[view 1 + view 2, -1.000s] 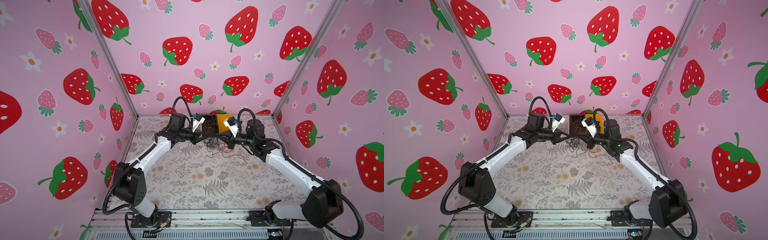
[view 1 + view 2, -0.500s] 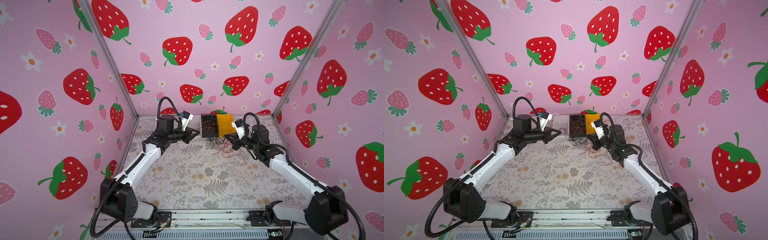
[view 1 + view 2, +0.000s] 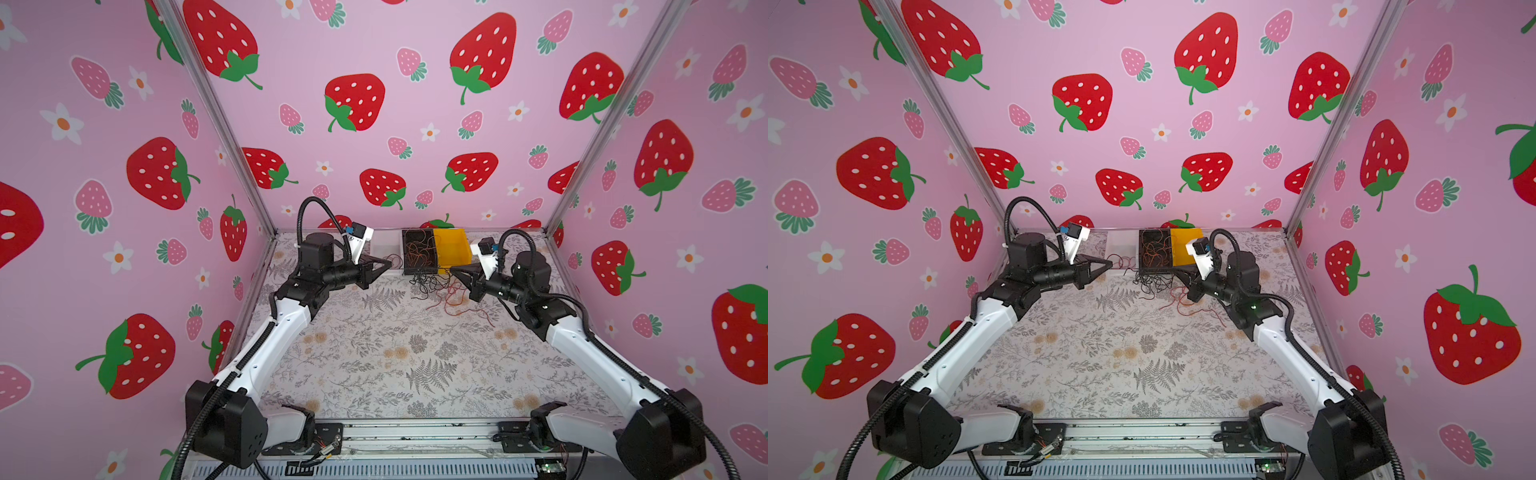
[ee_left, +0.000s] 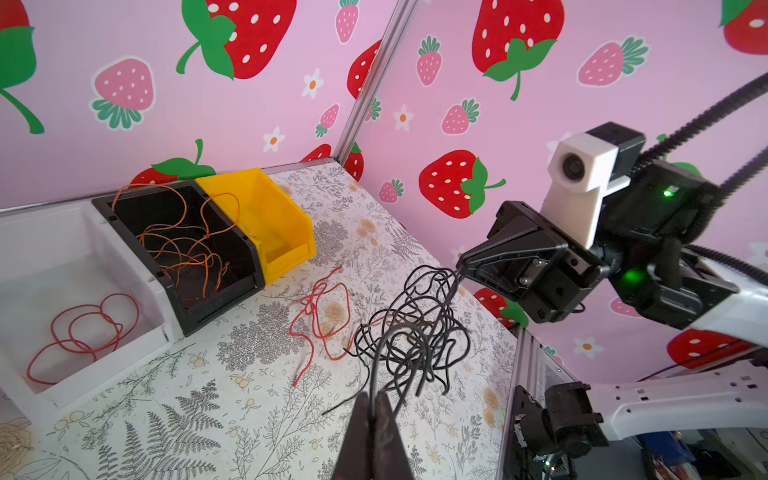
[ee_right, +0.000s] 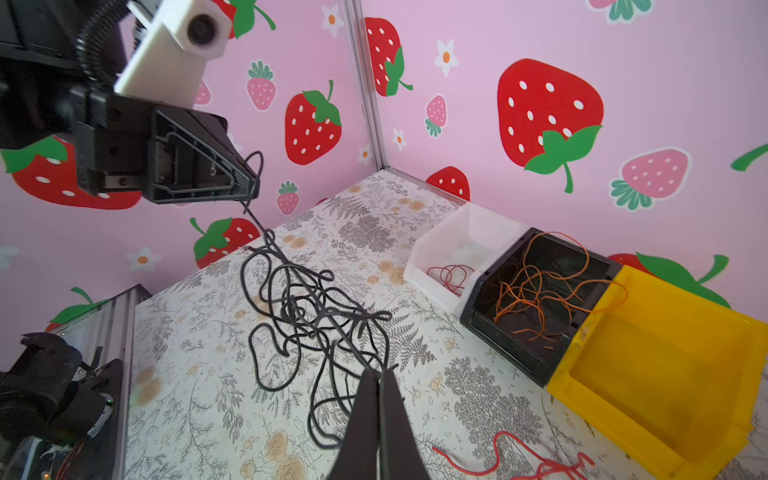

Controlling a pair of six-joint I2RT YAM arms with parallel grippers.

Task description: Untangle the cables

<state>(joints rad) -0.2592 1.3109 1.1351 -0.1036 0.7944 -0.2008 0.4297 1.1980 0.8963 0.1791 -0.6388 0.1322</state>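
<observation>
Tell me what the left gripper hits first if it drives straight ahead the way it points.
Most likely the black cable tangle: the left gripper pinches one strand, and the knot sits directly ahead. Beyond it stands the right gripper, shut on the same tangle; depth is uncertain.

both arms (image 3: 270,343) have white shells between chunky black joints, ribbed black hoses (image 4: 706,120), white camera blocks (image 4: 582,174), green lights (image 4: 632,276); left gripper (image 3: 390,262) and right gripper (image 3: 452,270) are black wedges.

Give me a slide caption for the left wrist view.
Left gripper and right gripper each pinch the black cable tangle; a red cable lies loose beside it.
</observation>
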